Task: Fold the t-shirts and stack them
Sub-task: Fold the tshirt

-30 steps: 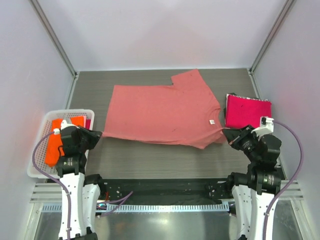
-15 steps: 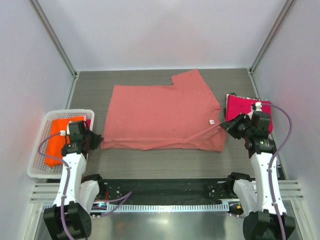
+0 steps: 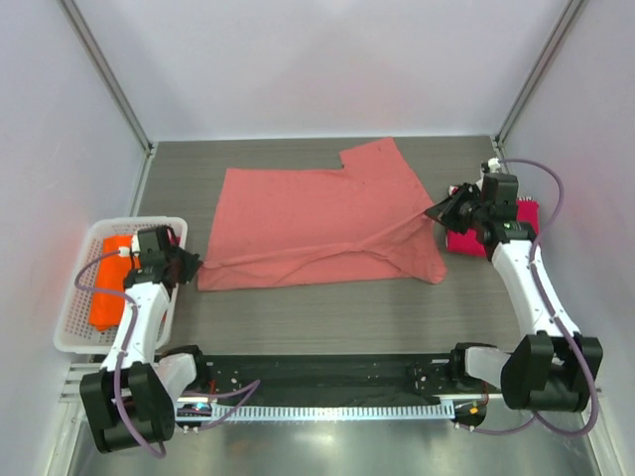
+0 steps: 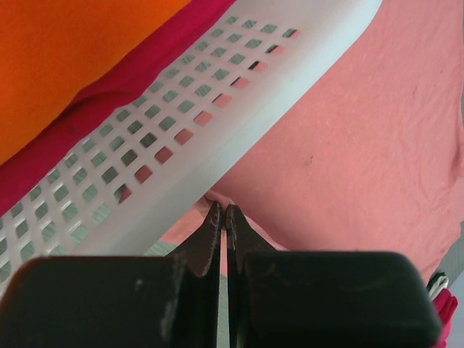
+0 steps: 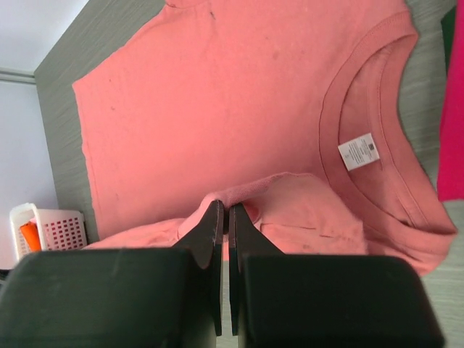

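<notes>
1 shirt in play: the salmon-pink t-shirt (image 3: 308, 213) lies spread sideways mid-table (image 3: 327, 317), collar to the right, size label (image 5: 359, 151) showing inside the neck. Its near half is wrinkled, with a ridge running toward the right end.

The left gripper (image 3: 190, 266) is clamped on the near-left hem corner, right beside the basket (image 3: 71, 315). The wrist view shows only a thin bite of cloth between the closed fingers. The right gripper (image 3: 442, 211) is pinched shut on a raised fold near the collar end, and the cloth tents up to it.

The magenta t-shirt (image 3: 464, 241) sits folded at the right edge, partly under the right arm. The orange t-shirt (image 3: 102, 302) is in the basket.

Likely step: first lengthwise fold, near edge carried over to the far edge. To do it well:
- Move both arms together at the same height and rate, so the held edge stays straight.
- Pull the 2 grips slightly apart to take out the ridge before laying down.
- Lift only enough to clear the cloth below.
- Land edge on edge, then let go.

Risks: the left bite looks shallow and could slip, and that hand could also snag the basket wall.
</notes>
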